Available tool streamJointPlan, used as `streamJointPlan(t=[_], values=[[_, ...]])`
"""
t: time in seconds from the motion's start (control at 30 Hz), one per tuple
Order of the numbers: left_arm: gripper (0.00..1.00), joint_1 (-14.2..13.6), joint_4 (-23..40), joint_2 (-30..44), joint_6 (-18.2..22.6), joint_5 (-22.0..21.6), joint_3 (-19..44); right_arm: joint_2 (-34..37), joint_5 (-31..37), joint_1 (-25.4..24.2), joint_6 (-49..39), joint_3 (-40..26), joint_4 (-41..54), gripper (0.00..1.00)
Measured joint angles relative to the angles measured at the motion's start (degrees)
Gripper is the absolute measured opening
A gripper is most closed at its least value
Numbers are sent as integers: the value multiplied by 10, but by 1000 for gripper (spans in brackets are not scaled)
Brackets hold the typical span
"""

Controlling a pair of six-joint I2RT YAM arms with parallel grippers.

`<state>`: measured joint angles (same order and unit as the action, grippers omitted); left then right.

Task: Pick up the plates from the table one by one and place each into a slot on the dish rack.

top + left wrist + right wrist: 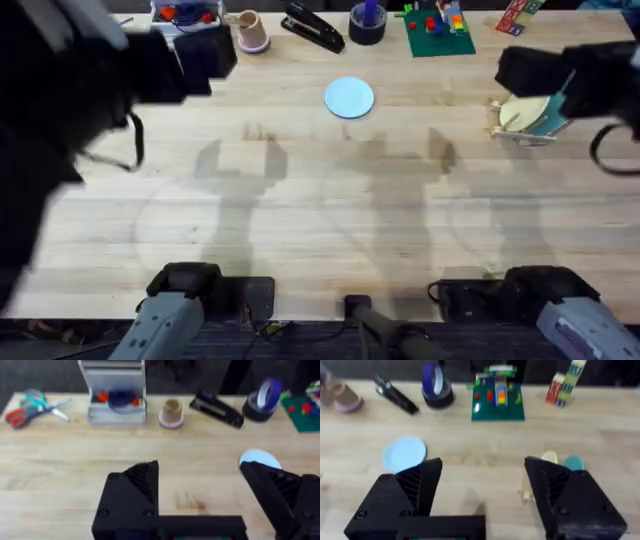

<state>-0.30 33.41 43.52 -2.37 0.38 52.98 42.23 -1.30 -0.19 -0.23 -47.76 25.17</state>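
So there's one blue plate (pixel 349 98) lying flat on the table (pixel 320 220), up around 12 o'clock from the middle of the overhead shot, with nothing touching it. The rack (pixel 522 125) sits way over at about 2 o'clock near the table's edge, and it's already got a cream plate (pixel 522 113) and a teal plate (pixel 553 114) standing in it, side by side.

The left gripper (pixel 200 485) is spread wide with nothing in it, hovering over bare wood; the blue plate peeks out right behind one of its fingers (pixel 280 490). The right gripper (pixel 482 485) is also wide apart and empty, up by the rack. From its wrist cam the blue plate sits off beyond one finger, the rack's plates just behind the other.

Along the far edge at 11 to 1 o'clock: a stapler (pixel 313 27), tape roll (pixel 367 22), little cup (pixel 250 32) and a green brick board (pixel 438 30).
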Motion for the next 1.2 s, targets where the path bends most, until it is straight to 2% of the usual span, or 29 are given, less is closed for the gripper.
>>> streamJointPlan(t=[0.2, 0.33, 0.53, 0.83, 0.87, 0.9, 1.03, 1.07, 1.2], values=[[993, 0, 112, 132, -1, 5, 143, 124, 0, 0, 0, -127, 121, 995], [994, 0, 156, 201, -1, 22, 203, 185, 0, 0, 0, -190, 173, 993], [993, 0, 165, 268, -2, 34, 223, 236, 0, 0, 0, -227, 185, 994], [994, 0, 174, 308, -3, 38, 223, 239, 0, 0, 0, -228, 186, 994], [959, 0, 173, 309, -5, 39, 223, 239, 0, 0, 0, -228, 186, 994], [829, 0, 173, 309, -6, 41, 223, 239, 0, 0, 0, -228, 186, 994], [202, 0, 167, 309, -7, 50, 223, 239, 0, 0, 0, -228, 186, 994], [79, 0, 163, 309, -5, 59, 223, 239, 0, 0, 0, -228, 186, 995], [39, 0, 149, 309, -7, 109, 223, 239, 0, 0, 0, -228, 186, 995]])
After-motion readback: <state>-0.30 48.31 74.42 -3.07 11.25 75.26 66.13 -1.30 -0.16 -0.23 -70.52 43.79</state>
